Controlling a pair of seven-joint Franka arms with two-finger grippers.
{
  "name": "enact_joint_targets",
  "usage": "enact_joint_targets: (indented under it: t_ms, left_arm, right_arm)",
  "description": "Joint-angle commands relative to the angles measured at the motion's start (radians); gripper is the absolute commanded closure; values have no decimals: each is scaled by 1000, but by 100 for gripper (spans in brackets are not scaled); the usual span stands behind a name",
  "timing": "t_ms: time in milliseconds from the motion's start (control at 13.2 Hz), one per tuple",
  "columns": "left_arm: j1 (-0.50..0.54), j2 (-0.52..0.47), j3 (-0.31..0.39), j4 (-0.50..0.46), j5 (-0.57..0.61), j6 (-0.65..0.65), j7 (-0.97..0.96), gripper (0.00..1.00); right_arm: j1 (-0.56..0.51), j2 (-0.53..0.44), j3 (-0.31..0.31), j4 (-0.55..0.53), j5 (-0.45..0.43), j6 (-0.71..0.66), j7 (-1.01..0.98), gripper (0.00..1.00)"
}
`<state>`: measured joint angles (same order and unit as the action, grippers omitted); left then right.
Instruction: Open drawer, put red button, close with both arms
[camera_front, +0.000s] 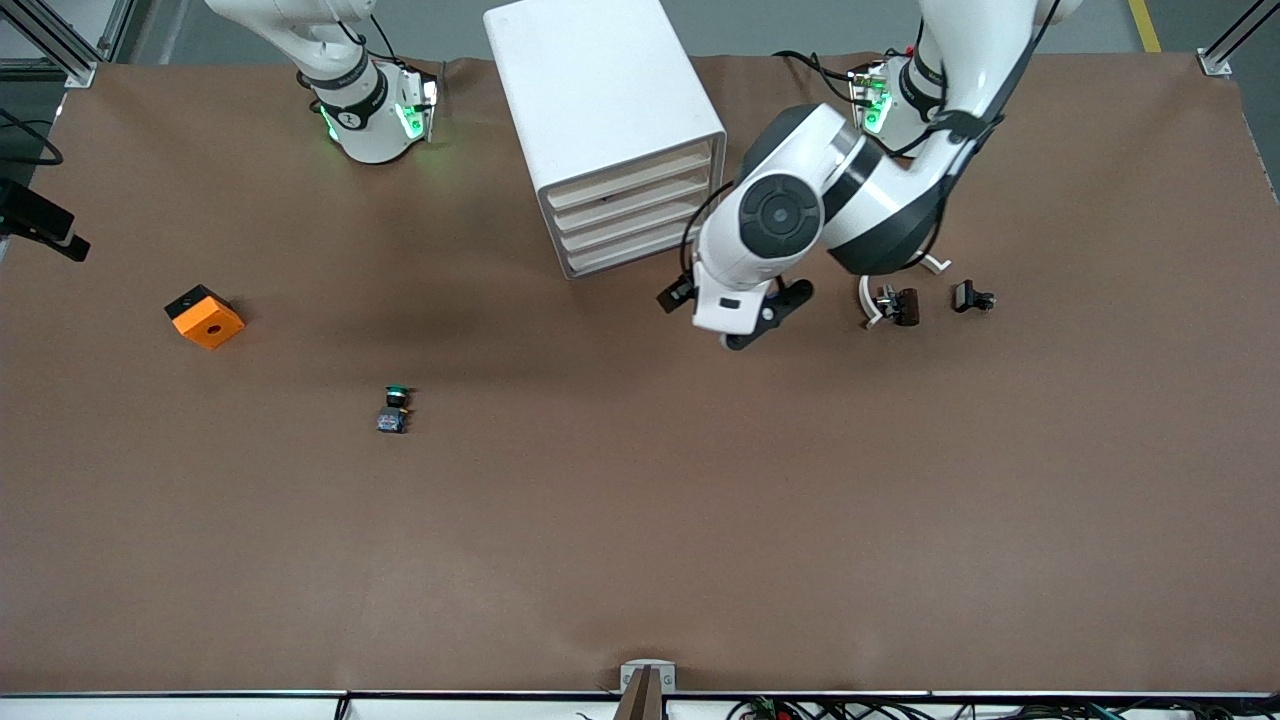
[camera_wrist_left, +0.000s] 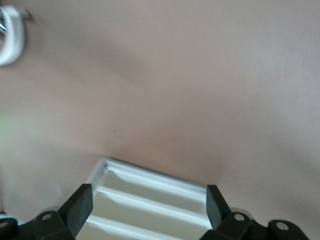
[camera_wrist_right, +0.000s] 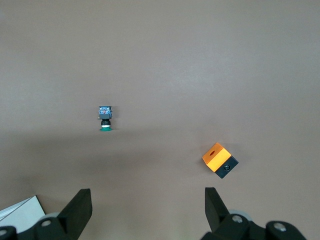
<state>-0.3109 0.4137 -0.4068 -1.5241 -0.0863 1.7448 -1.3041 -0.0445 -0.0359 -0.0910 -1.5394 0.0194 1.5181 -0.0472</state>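
Drawer unit (camera_front: 610, 130), white with four shut drawer fronts, stands between the two arm bases on a brown table (camera_front: 640, 560) in the front view. The left gripper (camera_front: 755, 325) hangs over the table just in front of the drawer unit, toward the left arm's end. Two small black parts (camera_front: 972, 297), one with white curved pieces (camera_front: 868, 300), lie nearer the left arm's end than the drawer unit. I cannot tell whether either is the red button. A green-capped button (camera_front: 396, 408) lies nearer the camera than the drawer unit, toward the right arm's end. An orange block (camera_front: 205, 317) lies closer to that end.

Left wrist view: the left gripper (camera_wrist_left: 149, 197) has its jaws spread wide and grips nothing, with the drawer unit (camera_wrist_left: 150, 180) below.

Right wrist view: the right gripper (camera_wrist_right: 147, 200) waits with jaws wide apart and empty, over the table. The green-capped button (camera_wrist_right: 105, 119) and orange block (camera_wrist_right: 219, 159) lie well apart.
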Motion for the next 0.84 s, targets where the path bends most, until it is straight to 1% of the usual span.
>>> enact_joint_targets:
  t_ms: [0, 228, 380, 608, 759]
  left_arm:
    - [32, -78, 2, -14, 80, -69, 48, 0]
    - [148, -144, -3, -14, 76, -143, 175, 0]
    - [225, -190, -6, -17, 66, -212, 311, 0]
    - [289, -248, 12, -30, 59, -322, 520, 0]
    - [279, -300, 119, -43, 57, -363, 674, 0]
  right_arm:
    - [-37, -33, 34, -33, 4, 10, -16, 0]
    - [-43, -33, 34, -33, 4, 11, -54, 0]
    - [-43, -35, 34, -33, 1, 11, -56, 0]
    - [-43, -35, 34, -34, -9, 11, -56, 0]
    - [-43, -35, 34, -33, -19, 11, -56, 0]
